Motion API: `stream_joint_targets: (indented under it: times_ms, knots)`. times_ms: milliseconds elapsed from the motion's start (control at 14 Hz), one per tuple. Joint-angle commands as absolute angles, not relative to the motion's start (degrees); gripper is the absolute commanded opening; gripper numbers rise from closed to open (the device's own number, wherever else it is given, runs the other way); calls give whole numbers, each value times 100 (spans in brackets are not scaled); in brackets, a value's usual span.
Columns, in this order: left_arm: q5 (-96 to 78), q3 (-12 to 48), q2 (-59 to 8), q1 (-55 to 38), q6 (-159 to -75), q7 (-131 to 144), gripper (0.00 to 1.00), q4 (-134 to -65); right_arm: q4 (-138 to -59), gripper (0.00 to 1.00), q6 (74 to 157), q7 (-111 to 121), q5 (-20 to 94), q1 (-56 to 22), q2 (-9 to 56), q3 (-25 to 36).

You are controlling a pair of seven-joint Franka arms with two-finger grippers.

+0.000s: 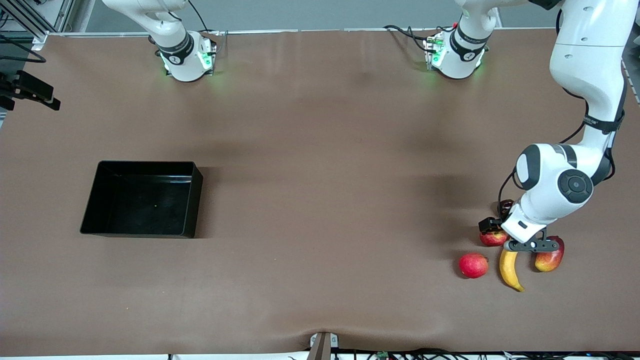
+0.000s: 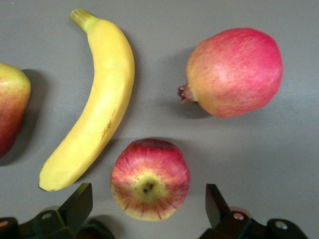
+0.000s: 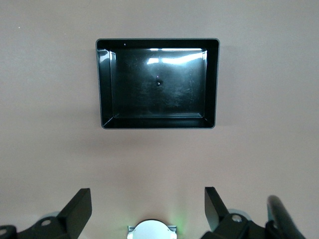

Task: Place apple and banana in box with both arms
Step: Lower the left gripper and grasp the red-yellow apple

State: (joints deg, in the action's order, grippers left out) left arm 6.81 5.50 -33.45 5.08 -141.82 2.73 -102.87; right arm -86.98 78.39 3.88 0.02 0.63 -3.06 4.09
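**Left jaws open over apple, box empty, right arm waiting**

Counter (image 1: 320,200): brown, carries everything.

Box (image 1: 90,200): black bin toward the right arm's end of the counter, nothing in it.

Left arm (image 1: 585,75): reaches down over the fruit cluster at its own end of the counter. Left gripper (image 2: 147,205) sits low over the apple (image 2: 149,185), jaws wide open, one on each side, not touching it.

Right arm (image 1: 170,35): waiting. Right gripper (image 3: 148,208) is up high, looking down at the box, jaws open, holding nothing.

Banana (image 1: 509,269): lies on the counter just beside the apple, nearer the front camera, between the pinkish-red round fruit (image 1: 473,265) and the mango (image 1: 549,259).

Apple: on the counter, stem dimple up.
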Motion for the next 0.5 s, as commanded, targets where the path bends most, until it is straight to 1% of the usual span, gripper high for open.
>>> stream_joint_targets:
  times_ms: [0,72,143,287,358,430]
  knots:
    - [800,571,-3498,536,-14168,343,100,-10116,-8605,100,7840,448,97,167,-133,360]
    - [782,580,-3515,580,-14177,343,100,-10116,-8587,100,7875,448,18,158,86,352]
    - [782,580,-3550,615,-14177,343,100,-10108,-8543,100,7858,431,44,184,436,352]
    - [782,580,-3603,615,-14229,334,100,-10072,-8342,100,7866,457,27,342,650,352]
    - [782,580,-3604,615,-14229,334,97,-10072,-8280,100,7884,466,18,369,720,352]
    - [782,580,-3621,615,-14229,343,89,-10072,-8227,100,7884,466,18,387,782,352]
